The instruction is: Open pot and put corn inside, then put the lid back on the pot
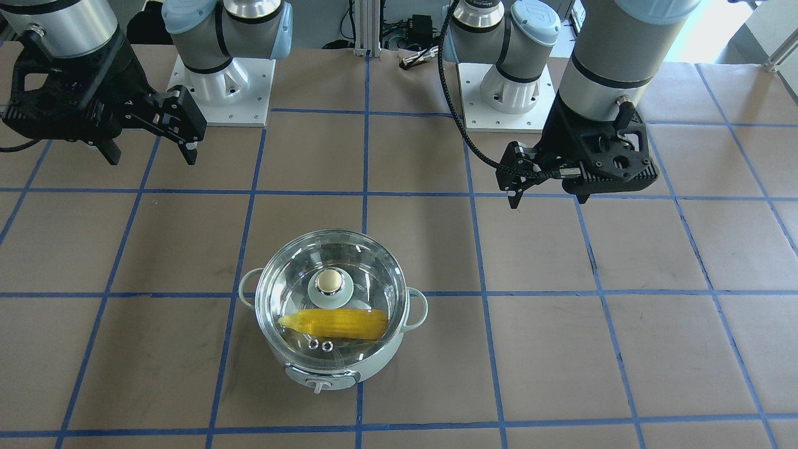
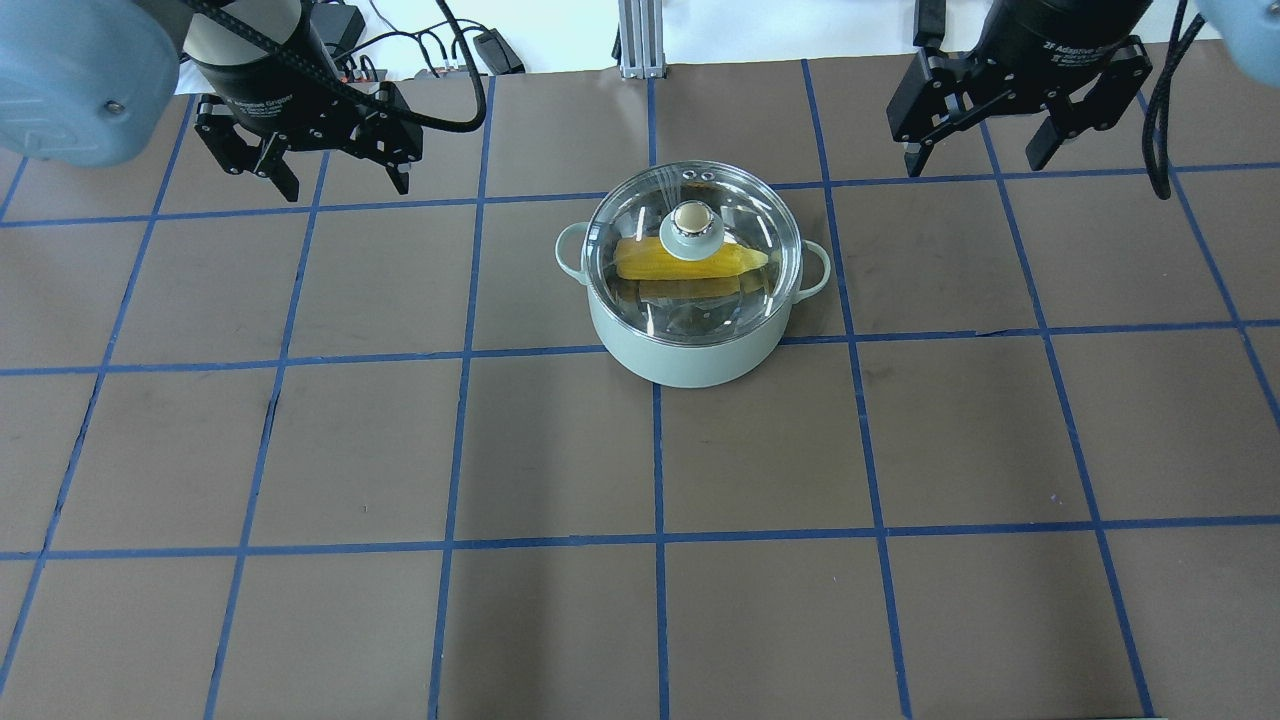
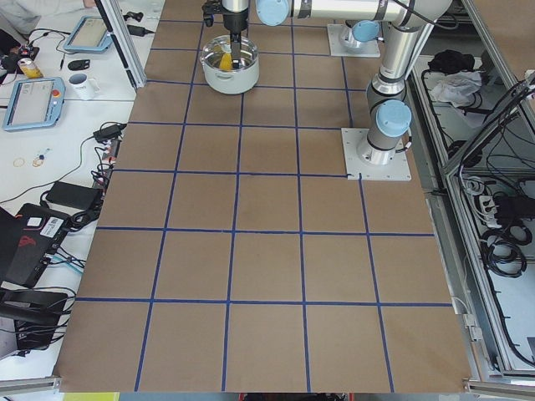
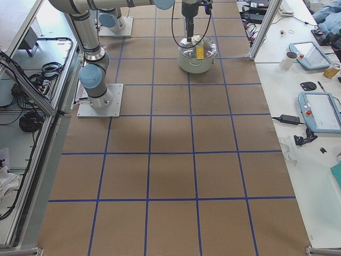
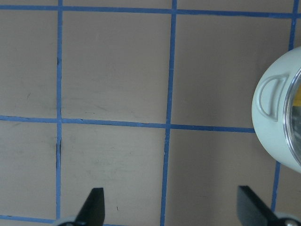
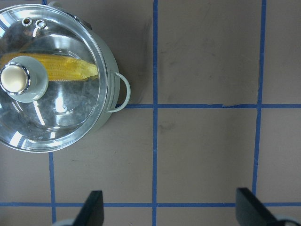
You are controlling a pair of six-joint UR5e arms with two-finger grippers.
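The mint-green pot point(image 1: 381, 360) stands on the table in the middle, with the glass lid point(image 1: 352, 259) seated on it. The yellow corn point(image 1: 336, 324) lies inside and shows through the glass. In the overhead view the pot point(image 2: 690, 362), lid point(image 2: 700, 300) and corn point(image 2: 640, 261) sit between the two arms. My left gripper point(image 2: 347, 190) is open and empty, well to the left of the pot. My right gripper point(image 2: 973, 167) is open and empty, off to its right. The left wrist view shows the pot's handle side point(image 5: 275, 117); the right wrist view shows the lid point(image 6: 61, 117) and corn point(image 6: 70, 68).
The table is brown paper with a blue tape grid. The two arm bases point(image 1: 221, 93) point(image 1: 506, 93) stand behind the pot. Side benches with tablets point(image 4: 318, 109) and a mug point(image 3: 82, 83) run along the far side of the table.
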